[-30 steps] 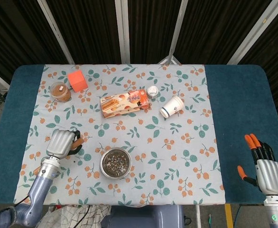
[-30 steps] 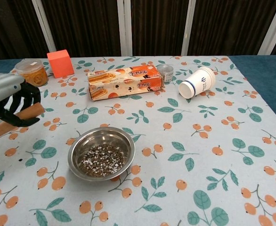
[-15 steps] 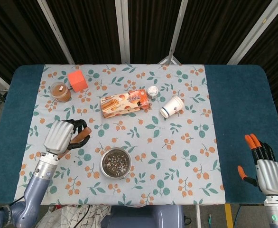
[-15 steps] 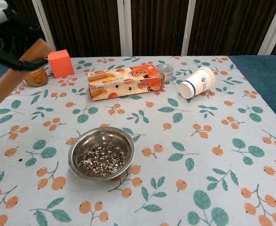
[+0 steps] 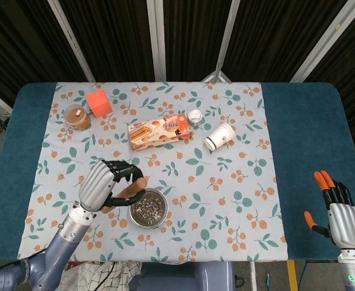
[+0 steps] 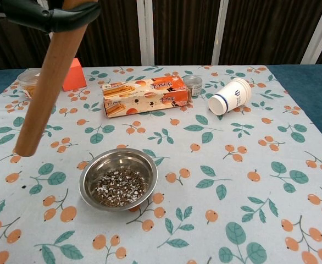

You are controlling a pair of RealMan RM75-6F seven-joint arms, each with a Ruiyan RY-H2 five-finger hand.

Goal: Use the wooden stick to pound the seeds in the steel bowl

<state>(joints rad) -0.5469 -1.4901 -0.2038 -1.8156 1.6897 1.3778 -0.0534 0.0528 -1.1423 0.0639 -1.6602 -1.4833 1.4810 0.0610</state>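
From the head view, the left hand is wrapped around the wooden stick, fingers curled over its upper part. The stick's long axis runs diagonally, its visible top end pointing to the back right, past the steel bowl, which lies just to the right of and slightly below the hand. The bowl sits on the patterned cloth near the front edge of the surface, with dark seeds covering its bottom. The right hand hangs off the far right front corner, fingers straight and apart, holding nothing, well apart from the bowl; the left hand is clearly the nearer one.

Counted here: one stick, one steel bowl, one orange cube, one lidded tub, one biscuit box, one small tin, one paper cup lying on its side.

In the chest view, only dark fingers show at the top left, closed on the stick. The stick slants down and to the left, its lower end hanging in the air above the cloth, left of and farther back than the bowl. The seeds are untouched by it. I judge that the coming move must carry the stick's lower end rightward and toward the front, then down into the bowl
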